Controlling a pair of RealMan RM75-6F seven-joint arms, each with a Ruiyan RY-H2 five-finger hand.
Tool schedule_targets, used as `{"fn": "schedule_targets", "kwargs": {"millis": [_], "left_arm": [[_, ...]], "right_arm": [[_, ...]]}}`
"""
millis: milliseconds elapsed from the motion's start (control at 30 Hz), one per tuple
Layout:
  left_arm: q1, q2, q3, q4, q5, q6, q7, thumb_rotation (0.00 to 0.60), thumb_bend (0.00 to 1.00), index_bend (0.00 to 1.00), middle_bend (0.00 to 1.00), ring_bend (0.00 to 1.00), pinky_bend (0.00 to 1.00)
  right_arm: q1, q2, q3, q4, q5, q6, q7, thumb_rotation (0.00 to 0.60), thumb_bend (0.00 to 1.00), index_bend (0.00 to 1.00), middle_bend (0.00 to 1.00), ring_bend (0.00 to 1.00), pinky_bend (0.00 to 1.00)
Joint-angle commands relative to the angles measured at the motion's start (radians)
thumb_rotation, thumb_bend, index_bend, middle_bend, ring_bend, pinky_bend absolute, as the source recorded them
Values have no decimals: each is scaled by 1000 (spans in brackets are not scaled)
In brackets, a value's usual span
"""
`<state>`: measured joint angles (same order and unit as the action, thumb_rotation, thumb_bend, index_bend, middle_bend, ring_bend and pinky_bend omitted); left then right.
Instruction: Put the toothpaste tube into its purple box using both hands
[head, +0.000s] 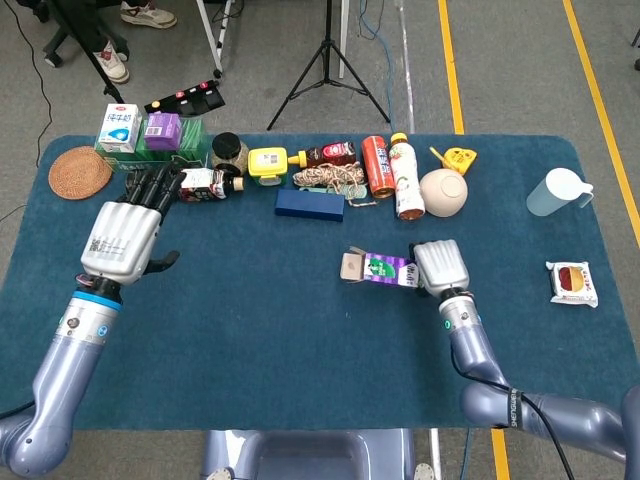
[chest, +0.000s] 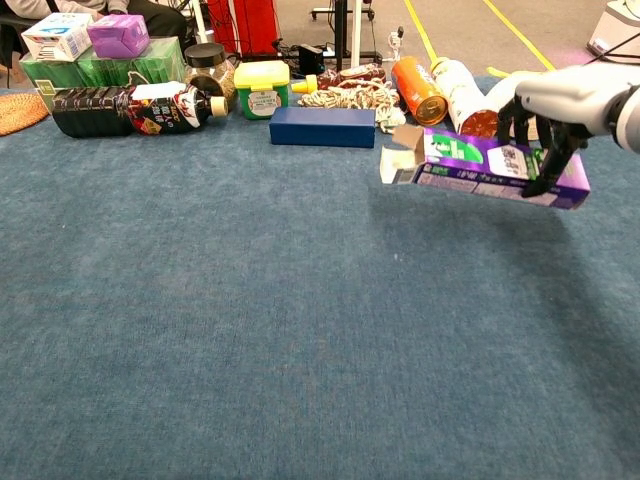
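Observation:
My right hand (head: 440, 267) grips the purple toothpaste box (head: 383, 269) by its right end and holds it nearly level, low over the blue table (head: 250, 340). In the chest view the box (chest: 480, 166) points left from that hand (chest: 552, 112), and its open flap end (chest: 400, 160) faces left. No toothpaste tube shows outside the box; whether it is inside is hidden. My left hand (head: 122, 240) hovers far to the left, fingers stretched out and holding nothing, just in front of the dark bottles (head: 200, 184). It does not appear in the chest view.
Along the back edge stand a blue box (head: 310, 204), a yellow jar (head: 265, 162), rope, an orange can (head: 377, 165), a drink bottle and a bowl (head: 443, 192). A pitcher (head: 558, 192) and a snack packet (head: 573, 282) sit at the right, a woven coaster (head: 80, 171) at the left.

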<state>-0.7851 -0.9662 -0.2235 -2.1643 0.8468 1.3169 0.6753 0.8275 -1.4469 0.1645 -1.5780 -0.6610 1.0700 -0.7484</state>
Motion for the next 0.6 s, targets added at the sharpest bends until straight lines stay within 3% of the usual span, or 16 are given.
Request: {"fn": "schedule_targets", "kwargs": {"millis": [33,133,233,433,600], "left_arm": [[24,18,19,19,31,-29,-44,600,107,0,0,4,375],[44,30,28,28,52,-39,-77,600,90,0,0,0,371],[77,46,38,31,84,-49,-145,600,85,0,0,0,355],[196,85,119,49,255,-45,-310,600,31,0,0,0,246],[337,92,212,153,474,36,-501,600,4,0,0,0,188]], "right_arm": [[19,15,17,-52,87,-51,-7,600,0,2,24,34,300],[15,40,26,-85,68,-45,20,600,0,0,0,0,214],[-5,81,41,-142,20,-32,80,600,0,0,0,0,193],[-111,201,-9,-206,-293,27,249,600,0,0,0,0,182],[-224,260,-98,-99,-602,142,435,600,0,0,0,0,160]]}}
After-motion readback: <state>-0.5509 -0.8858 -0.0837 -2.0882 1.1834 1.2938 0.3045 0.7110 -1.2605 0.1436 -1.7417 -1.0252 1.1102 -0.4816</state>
